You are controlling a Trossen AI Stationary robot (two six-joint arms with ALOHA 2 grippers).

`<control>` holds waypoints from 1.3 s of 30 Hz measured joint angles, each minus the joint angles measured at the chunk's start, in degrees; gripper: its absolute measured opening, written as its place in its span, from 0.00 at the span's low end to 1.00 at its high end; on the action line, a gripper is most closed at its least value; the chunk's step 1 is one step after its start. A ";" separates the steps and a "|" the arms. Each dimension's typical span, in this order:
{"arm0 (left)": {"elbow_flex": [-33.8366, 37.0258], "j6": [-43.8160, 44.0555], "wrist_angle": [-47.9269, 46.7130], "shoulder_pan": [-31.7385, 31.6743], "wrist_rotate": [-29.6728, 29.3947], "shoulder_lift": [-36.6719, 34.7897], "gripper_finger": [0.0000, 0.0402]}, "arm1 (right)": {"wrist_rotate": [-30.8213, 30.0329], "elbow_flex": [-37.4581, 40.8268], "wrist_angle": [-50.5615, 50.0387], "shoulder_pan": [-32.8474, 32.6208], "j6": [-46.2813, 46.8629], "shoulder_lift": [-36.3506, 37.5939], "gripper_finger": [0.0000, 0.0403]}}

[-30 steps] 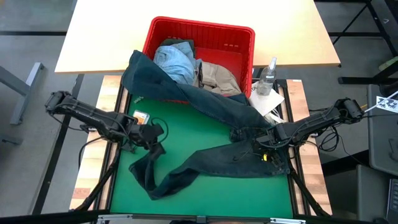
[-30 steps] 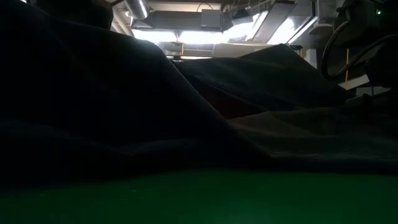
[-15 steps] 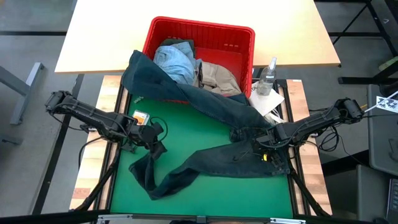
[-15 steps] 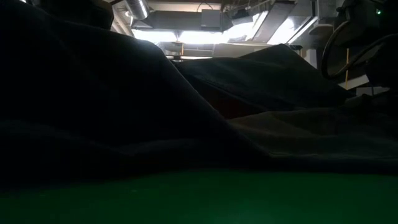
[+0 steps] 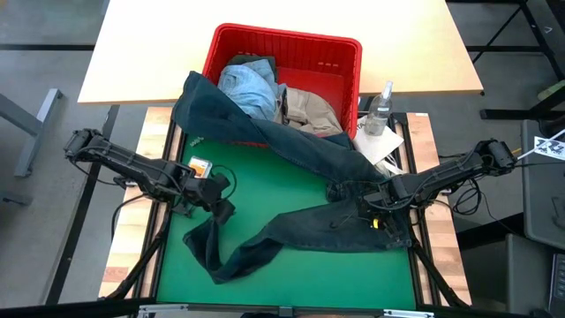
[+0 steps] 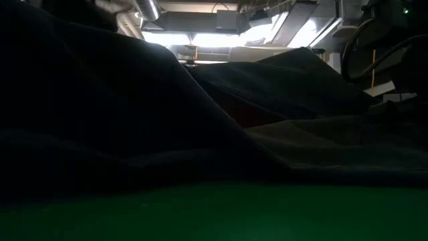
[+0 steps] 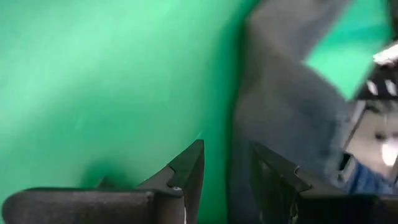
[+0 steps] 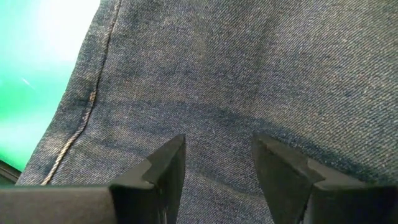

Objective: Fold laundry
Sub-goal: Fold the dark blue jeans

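Note:
The dark navy jeans hang by one leg out of the red basket. That leg runs down to the waist at the right of the green mat, and the other leg runs back to the left. My left gripper stands open at that leg's free end. My right gripper stands open just over the waist denim, pointing steeply down; I cannot tell whether it touches. Light blue denim and a beige khaki piece lie in the basket. My left gripper has its two fingers open over the edge of the jeans' left-lying leg. The fingers slant down from the table's left side. The leg end is raised off the mat; the leg runs away from the fingers, and its remaining length lies on the mat.
A clear spray bottle and a white sheet sit at the mat's far right corner. A small card lies near the left arm. The low view is mostly filled by dark denim close to the camera.
My left gripper has rolled a little about its own axis, staying in place, open at the leg end. The jeans lie as before.

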State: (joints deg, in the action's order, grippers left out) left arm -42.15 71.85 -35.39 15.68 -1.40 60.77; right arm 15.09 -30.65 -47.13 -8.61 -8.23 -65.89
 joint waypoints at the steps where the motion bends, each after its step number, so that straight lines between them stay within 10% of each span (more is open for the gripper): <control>1: 0.00 3.63 -2.08 0.02 0.51 0.00 0.29 | 0.00 0.00 0.00 0.00 0.00 0.00 0.46; 12: 0.00 25.38 -10.94 3.19 5.89 4.92 0.29 | -0.50 0.00 0.45 0.00 -0.01 0.00 0.46; 31: 0.00 26.62 -10.98 4.24 6.52 19.55 0.28 | -0.54 0.00 0.80 0.01 -0.02 0.00 0.46; 39: 0.00 20.94 -4.14 3.98 1.91 18.99 0.03 | -0.53 0.00 1.06 0.01 0.00 0.00 0.46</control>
State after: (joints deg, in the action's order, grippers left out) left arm -42.15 92.79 -39.54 19.66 0.52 79.76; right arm 14.56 -30.65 -46.08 -8.60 -8.23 -65.89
